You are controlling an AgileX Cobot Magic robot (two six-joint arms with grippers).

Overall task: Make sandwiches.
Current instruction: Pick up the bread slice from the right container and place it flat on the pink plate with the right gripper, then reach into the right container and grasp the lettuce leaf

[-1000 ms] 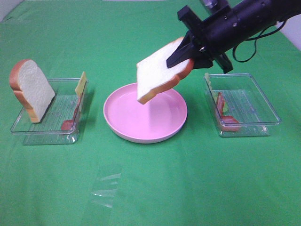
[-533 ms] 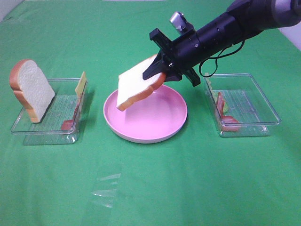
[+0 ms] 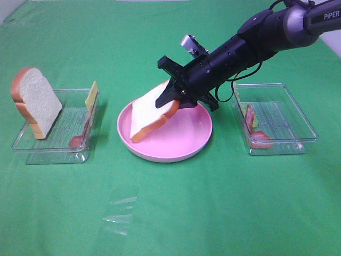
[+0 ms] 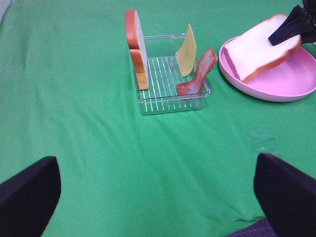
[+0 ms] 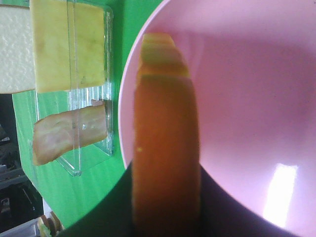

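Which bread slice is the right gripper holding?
The tilted bread slice over the pink plate, in the right gripper; the upright bread slice stands in the left tray.

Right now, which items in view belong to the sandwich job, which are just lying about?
Job: held bread slice, right gripper, second bread slice, cheese slice, bacon strips, lettuce, pink plate, clear trays.
Lying about: clear plastic scrap on the green cloth.

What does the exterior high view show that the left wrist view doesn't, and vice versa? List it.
Exterior high only: the right tray with a bacon strip, and the right arm. Left wrist only: the left gripper, open. Both: the left tray with upright bread and cheese, the pink plate, and the right gripper holding a tilted bread slice.
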